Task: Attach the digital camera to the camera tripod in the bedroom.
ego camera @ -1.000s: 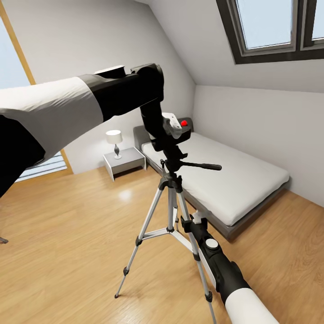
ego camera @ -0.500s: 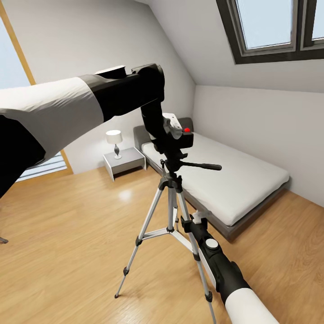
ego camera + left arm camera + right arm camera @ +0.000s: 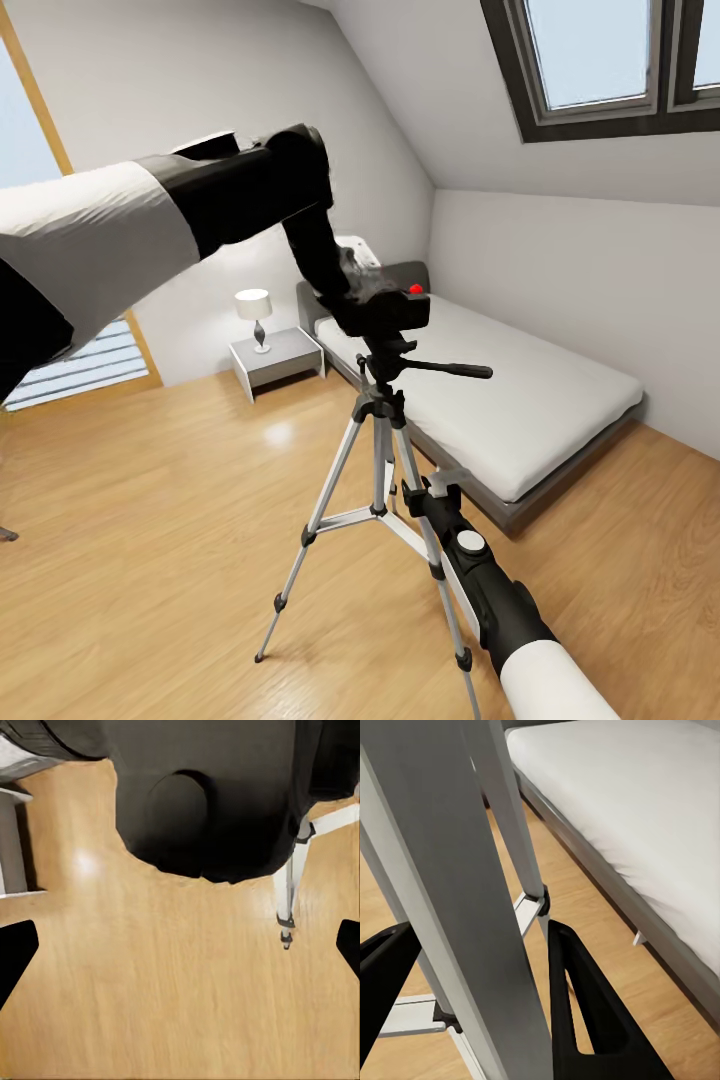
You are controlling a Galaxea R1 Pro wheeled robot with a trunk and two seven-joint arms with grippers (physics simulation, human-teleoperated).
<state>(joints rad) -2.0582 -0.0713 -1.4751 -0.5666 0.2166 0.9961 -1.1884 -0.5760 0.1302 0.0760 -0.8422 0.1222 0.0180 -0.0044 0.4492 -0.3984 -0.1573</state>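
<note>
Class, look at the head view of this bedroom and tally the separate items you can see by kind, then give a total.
Digital camera: 1
Camera tripod: 1
Bed: 1
Nightstand: 1
Lamp: 1
Total: 5

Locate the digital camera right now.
Head view, centre: the digital camera sits on top of the camera tripod head, just above the pan handle, in front of the bed, with the left pincer at its left side.
</note>
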